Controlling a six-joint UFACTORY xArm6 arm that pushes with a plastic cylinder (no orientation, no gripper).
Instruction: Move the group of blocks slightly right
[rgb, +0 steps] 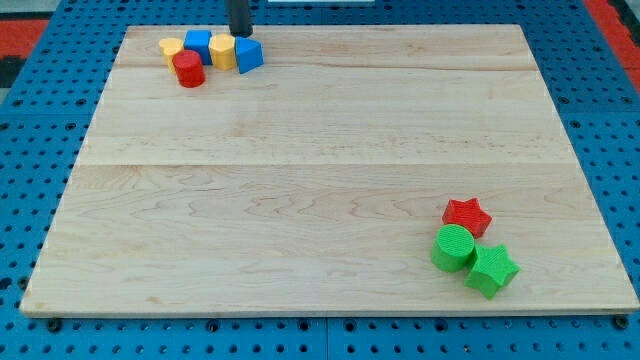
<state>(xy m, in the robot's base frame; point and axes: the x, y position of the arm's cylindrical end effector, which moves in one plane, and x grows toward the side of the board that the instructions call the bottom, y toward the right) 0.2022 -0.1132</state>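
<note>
Tip (240, 35) touching blue wedge (249, 55), glossy plastic.

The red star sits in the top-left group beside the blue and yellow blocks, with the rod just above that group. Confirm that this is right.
Not quite. The camera view shows the red star near the board's bottom right, touching the green cylinder and beside the green star. The red block in the top-left group is a red cylinder. My tip is indeed just above that group.
</note>
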